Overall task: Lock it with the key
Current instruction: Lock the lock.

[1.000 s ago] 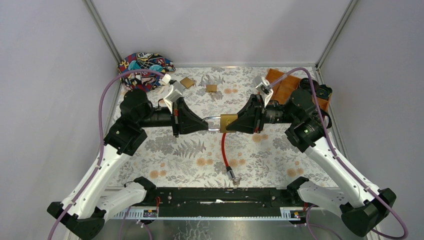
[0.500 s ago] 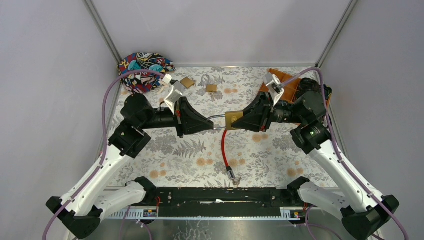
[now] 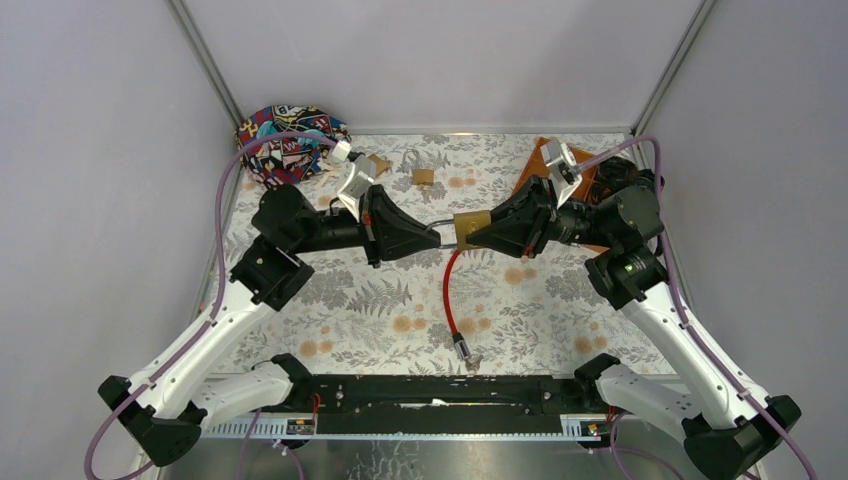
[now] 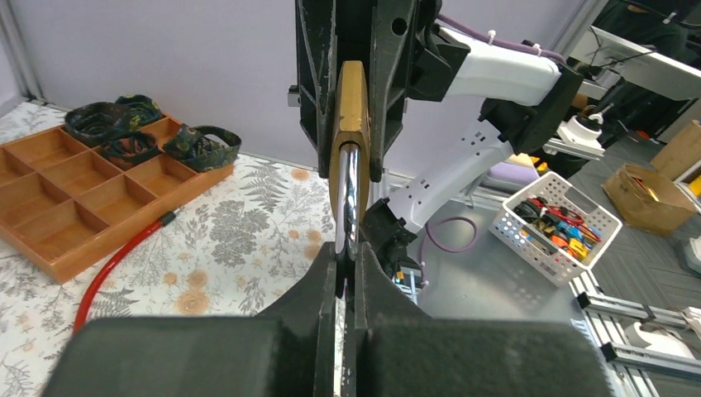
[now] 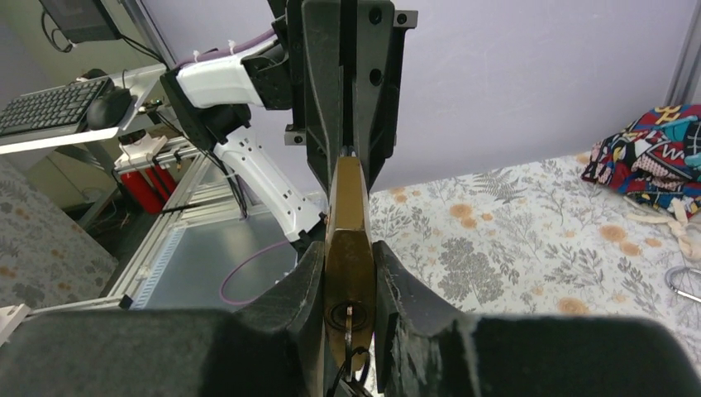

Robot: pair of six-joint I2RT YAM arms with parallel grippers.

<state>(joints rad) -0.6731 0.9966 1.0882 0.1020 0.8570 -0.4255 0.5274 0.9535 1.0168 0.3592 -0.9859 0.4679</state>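
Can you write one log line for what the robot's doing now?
left gripper: shut on shackle | right gripper: shut on padlock | padlock: in the air between both arms

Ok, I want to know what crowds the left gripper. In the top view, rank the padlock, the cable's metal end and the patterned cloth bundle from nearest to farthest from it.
1. padlock: mid-table, gripped by the left gripper itself.
2. cable's metal end: toward the near edge, close to the arm bases.
3. patterned cloth bundle: far left corner.
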